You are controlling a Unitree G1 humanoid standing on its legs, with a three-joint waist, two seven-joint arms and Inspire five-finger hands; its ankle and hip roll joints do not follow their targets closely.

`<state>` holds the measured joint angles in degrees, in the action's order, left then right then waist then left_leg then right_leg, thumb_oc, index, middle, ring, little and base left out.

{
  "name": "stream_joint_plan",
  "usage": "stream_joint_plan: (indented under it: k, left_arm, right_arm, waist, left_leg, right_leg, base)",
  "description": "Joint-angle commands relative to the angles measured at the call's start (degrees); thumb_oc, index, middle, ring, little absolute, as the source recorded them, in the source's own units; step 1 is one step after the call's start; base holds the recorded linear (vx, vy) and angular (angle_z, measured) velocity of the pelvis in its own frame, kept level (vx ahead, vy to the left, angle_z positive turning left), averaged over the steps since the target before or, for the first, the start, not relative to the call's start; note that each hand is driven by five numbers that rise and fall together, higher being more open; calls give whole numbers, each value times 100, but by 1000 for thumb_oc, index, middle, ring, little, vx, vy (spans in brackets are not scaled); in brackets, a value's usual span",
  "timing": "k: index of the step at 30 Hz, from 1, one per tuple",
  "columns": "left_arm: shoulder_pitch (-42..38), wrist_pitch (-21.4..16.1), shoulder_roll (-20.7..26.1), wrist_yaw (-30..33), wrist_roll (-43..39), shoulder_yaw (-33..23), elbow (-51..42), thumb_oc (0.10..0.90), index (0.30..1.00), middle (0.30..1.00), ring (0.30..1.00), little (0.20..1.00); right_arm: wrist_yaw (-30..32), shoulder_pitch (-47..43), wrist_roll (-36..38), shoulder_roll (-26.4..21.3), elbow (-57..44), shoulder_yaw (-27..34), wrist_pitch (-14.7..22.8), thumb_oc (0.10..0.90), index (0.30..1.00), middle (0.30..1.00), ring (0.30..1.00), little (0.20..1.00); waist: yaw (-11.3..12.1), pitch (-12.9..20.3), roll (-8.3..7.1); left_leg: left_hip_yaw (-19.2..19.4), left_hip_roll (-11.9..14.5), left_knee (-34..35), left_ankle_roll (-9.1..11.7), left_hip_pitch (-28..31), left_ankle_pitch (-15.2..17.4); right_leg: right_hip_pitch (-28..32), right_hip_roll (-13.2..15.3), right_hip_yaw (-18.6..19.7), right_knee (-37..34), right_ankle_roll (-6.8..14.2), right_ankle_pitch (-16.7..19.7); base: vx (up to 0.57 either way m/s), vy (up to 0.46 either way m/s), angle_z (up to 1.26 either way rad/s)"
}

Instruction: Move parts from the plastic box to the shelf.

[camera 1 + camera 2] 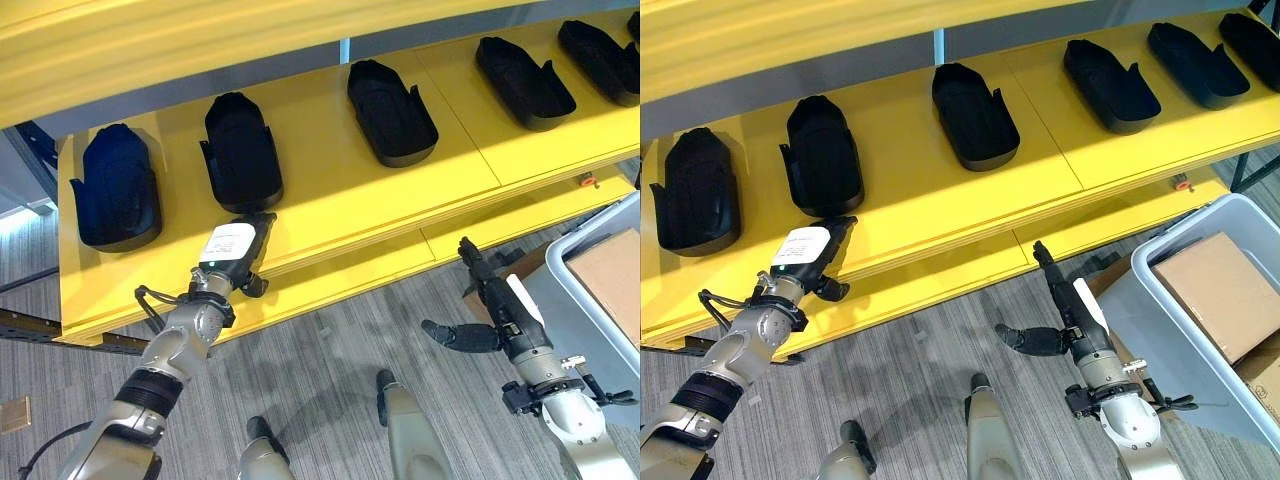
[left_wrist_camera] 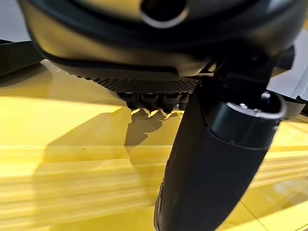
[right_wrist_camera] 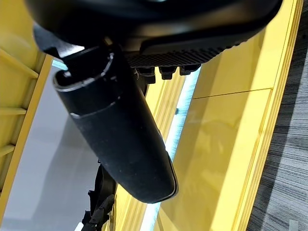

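Several black moulded parts lie in a row on the yellow shelf (image 1: 340,200), among them one at the far left (image 1: 118,190), a second (image 1: 241,150) and a third (image 1: 390,110). My left hand (image 1: 232,252) lies with straight fingers on the shelf's front edge, just below the second part, and holds nothing. Its thumb (image 2: 211,163) sticks out over the yellow surface. Lower right, my right hand (image 1: 1072,310) hangs open over the floor, thumb spread, empty. The grey plastic box (image 1: 1200,225) stands to its right.
A brown cardboard box (image 1: 1225,290) sits inside the plastic box. A lower yellow board (image 1: 330,285) juts out under the shelf. Grey carpet (image 1: 330,350) spreads between the shelf and the box. An upper yellow shelf (image 1: 150,50) overhangs the row of parts.
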<state>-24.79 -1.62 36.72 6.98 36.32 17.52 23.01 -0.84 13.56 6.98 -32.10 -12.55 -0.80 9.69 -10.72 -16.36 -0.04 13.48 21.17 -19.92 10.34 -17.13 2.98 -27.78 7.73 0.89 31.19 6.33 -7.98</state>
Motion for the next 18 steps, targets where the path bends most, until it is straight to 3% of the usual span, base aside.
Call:
stream_joint_plan:
  k: [1,5,7,8,13,14,15,18]
  left_arm:
    - [-406,-204,15,293,-155,-277,-487,900,1000,1000,1000,1000]
    - [377,-459,35,-47,-571,-716,-1477,900,1000,1000,1000,1000]
    - [1207,-801,26,-403,-1498,-1201,-2289,900,1000,1000,1000,1000]
    - [1270,-785,35,-437,-1515,-1252,-2348,900,1000,1000,1000,1000]
    - [2460,-1234,0,-898,-3493,-1736,-3209,900,1000,1000,1000,1000]
    - [2483,-1230,6,-916,-3514,-1757,-3227,900,1000,1000,1000,1000]
    - [2749,-1406,-242,-1519,-5670,-1739,-3074,900,1000,1000,1000,1000]
    - [3190,-1394,-670,-1778,-7219,-1463,-2882,900,1000,1000,1000,1000]
  right_arm:
    - [158,-179,225,-58,-517,564,668,900,1000,1000,1000,1000]
    - [144,-204,211,16,-510,628,648,900,1000,1000,1000,1000]
    - [104,-251,235,107,-506,720,655,900,1000,1000,1000,1000]
    - [103,-252,236,101,-507,695,656,900,1000,1000,1000,1000]
    - [4,-339,355,173,-560,728,763,900,1000,1000,1000,1000]
    - [2,-338,356,172,-561,719,764,900,1000,1000,1000,1000]
    - [-26,-430,465,181,-592,659,859,900,1000,1000,1000,1000]
    - [-41,-471,561,121,-443,453,1059,900,1000,1000,1000,1000]
  waist:
    - [39,199,-79]
    - [106,164,-57]
    - [208,146,-26]
    - [187,153,-32]
    - [301,178,49]
    - [292,177,47]
    - [326,192,95]
    - [355,264,199]
  left_leg:
    - [-298,185,-230,-253,-295,-157]
    - [-327,177,-217,-266,-264,-154]
    - [-352,169,-188,-281,-222,-164]
    - [-349,170,-184,-280,-214,-164]
    - [-402,182,-118,-276,-100,-239]
    - [-402,184,-112,-274,-91,-242]
    - [-445,192,4,-257,24,-342]
    - [-515,209,572,-231,430,-661]
  right_leg:
    - [307,80,-64,-172,-41,345]
    - [361,80,-78,-171,-58,334]
    - [427,82,-82,-181,-76,323]
    - [434,81,-81,-184,-77,324]
    - [615,73,-134,-184,-108,291]
    - [625,71,-137,-189,-110,292]
    - [762,47,-175,-234,-114,289]
    - [1146,-13,-273,-376,-120,242]
  base:
    - [0,0,0]
    - [0,0,0]
    - [0,0,0]
    - [0,0,0]
    - [8,-13,8]
    - [20,-31,11]
    - [38,-37,9]
    - [83,-65,20]
